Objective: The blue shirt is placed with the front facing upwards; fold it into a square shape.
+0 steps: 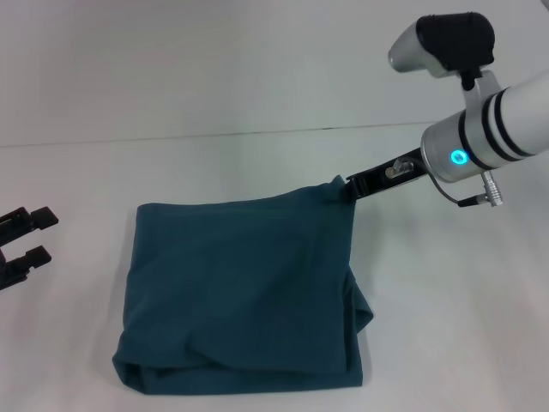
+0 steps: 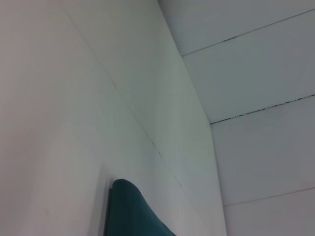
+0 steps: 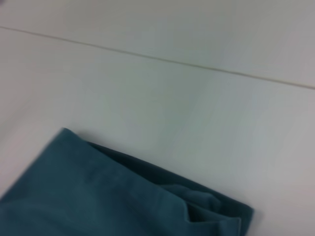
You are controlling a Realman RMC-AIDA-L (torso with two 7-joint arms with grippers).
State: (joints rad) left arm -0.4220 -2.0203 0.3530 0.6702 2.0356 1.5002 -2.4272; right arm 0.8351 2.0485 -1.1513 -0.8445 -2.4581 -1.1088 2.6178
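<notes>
The worktop is a plain white surface carrying one item. The blue shirt lies at its centre, already folded into a roughly square bundle of several layers; no lettering or collar is visible on the exposed face. The near edge bulges and the right edge shows loose, uneven layers, so you should judge the square as formed but not tidy.

The right gripper is at the far right corner of the bundle, with its dark fingers touching the cloth, which rises to a small peak there. It appears to be clenched on that corner, though the fingertips are partly hidden by the fabric. The right wrist view shows a corner of the shirt with stacked layers at one edge.

The left gripper sits at the left edge of the worktop, well apart from the shirt, with its fingers spread and holding nothing.

Expect the shirt to handle as soft, light and limp: it sags, creases and slides over itself when lifted. Take hold at corners or along folded edges, pinching all layers together, and move slowly so the stack does not shear apart.
</notes>
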